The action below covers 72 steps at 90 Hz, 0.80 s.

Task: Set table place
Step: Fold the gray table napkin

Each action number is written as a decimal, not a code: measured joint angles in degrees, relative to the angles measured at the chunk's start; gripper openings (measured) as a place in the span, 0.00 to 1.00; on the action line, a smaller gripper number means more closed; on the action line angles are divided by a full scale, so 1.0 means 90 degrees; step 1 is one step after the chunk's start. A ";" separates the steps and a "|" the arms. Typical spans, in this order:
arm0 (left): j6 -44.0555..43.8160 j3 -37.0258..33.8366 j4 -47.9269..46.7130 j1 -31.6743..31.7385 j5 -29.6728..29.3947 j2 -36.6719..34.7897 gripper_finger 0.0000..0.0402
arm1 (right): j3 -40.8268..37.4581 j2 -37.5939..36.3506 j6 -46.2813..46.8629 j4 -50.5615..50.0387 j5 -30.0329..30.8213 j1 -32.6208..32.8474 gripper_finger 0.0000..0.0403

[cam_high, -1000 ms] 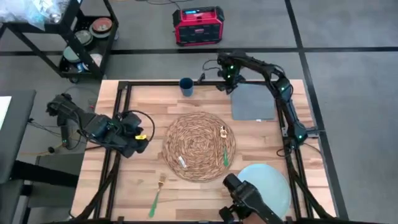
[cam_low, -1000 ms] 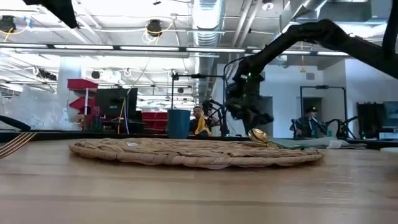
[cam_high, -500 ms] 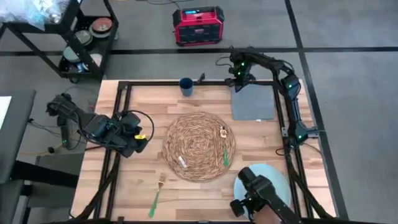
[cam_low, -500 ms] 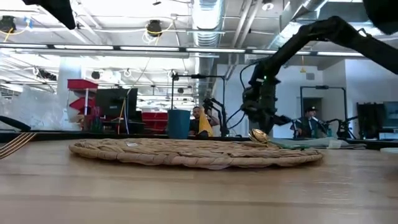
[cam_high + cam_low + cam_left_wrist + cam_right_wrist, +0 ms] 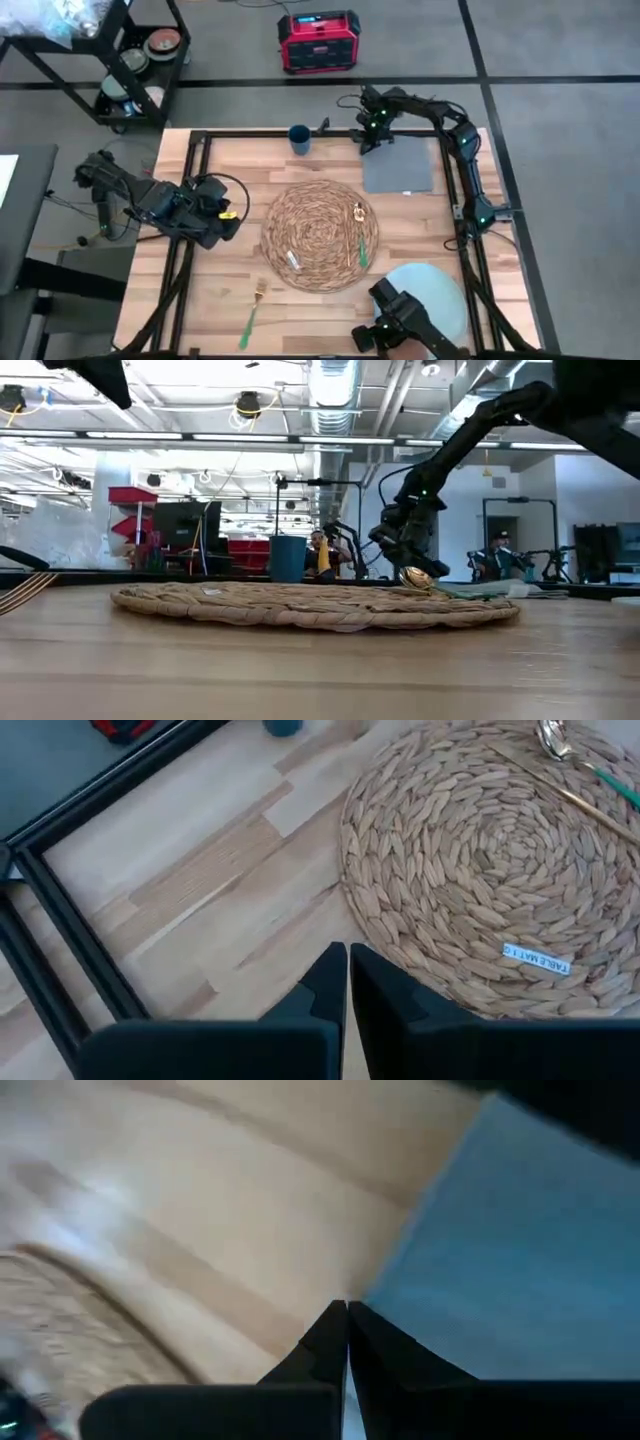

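**Right pincer at the napkin's corner**

My right pincer [image 5: 372,140] is pressed together at the upper-left corner of the grey napkin [image 5: 399,170], upper right on the table [image 5: 230,290]. My left pincer [image 5: 222,222], also closed, waits at left. The placemat [image 5: 320,234] lies centre, spoon [image 5: 359,238] on it.

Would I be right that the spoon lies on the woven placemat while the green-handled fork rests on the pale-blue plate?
Not quite: the high view shows the fork on the bare table, left of the plate. The spoon does lie on the placemat.
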 joint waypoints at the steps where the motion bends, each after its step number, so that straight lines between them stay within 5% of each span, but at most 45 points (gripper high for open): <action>1: 0.0007 0.0000 0.0000 0.0002 0.0001 0.0000 0.00 | 0.0000 0.0000 0.0003 0.0023 -0.0031 0.0013 0.00; 26: 0.0237 0.0000 0.0005 0.0006 0.0002 0.0000 0.00 | 0.0302 -0.0016 -0.0090 0.0078 -0.0043 0.0448 0.00; 41: 0.0207 0.0000 0.0029 0.0009 0.0003 0.0000 0.00 | 0.1152 -0.0417 -0.0955 -0.0208 0.0235 0.0107 0.00; 57: 0.0200 0.0000 0.0079 0.0009 0.0002 0.0002 0.00 | 0.1911 -0.0417 -0.2301 -0.1011 0.1136 -0.0402 0.03; 72: 0.0186 0.0000 0.0465 0.0009 -0.0002 0.0002 0.00 | 0.1955 -0.0406 -0.3705 -0.1900 0.2133 -0.0480 0.18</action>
